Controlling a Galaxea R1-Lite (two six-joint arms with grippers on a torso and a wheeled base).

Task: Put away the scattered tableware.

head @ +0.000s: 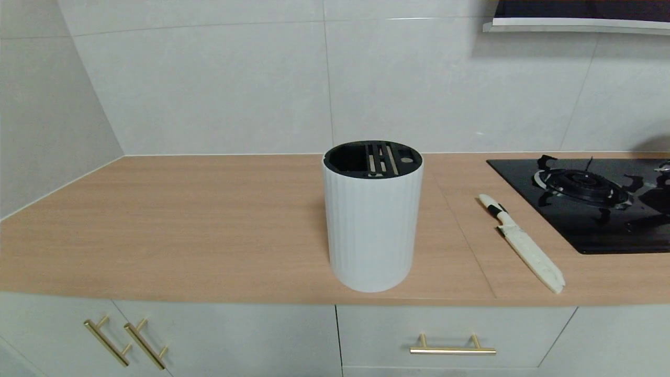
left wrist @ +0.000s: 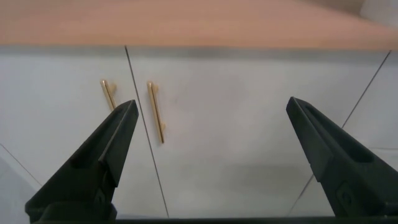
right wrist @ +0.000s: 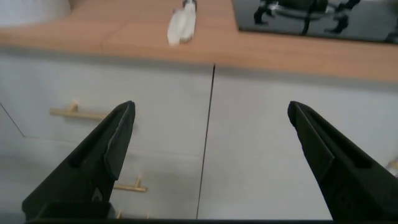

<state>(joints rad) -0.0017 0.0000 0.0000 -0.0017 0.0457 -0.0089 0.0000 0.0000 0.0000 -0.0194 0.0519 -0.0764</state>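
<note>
A pale tiled wall [head: 209, 78] is filling the upper half of the head view. A wooden countertop [head: 183, 225] is spanning the middle band, and white cabinet fronts [head: 235, 335] with brass handles [head: 453, 350] are running along the bottom edge. A black gas hob [head: 576, 230] is sitting at the right edge. A white ribbed holder [head: 372, 225] with a slotted black top is standing upright at centre. A white knife [head: 521, 243] is lying flat at centre right, between holder and hob, touching neither.

The right gripper [right wrist: 211, 106] is hanging before the cabinet fronts, jaws spread wide and empty, well apart from the knife [right wrist: 181, 25]. The left gripper [left wrist: 211, 104] is likewise gaping, holding nothing.
</note>
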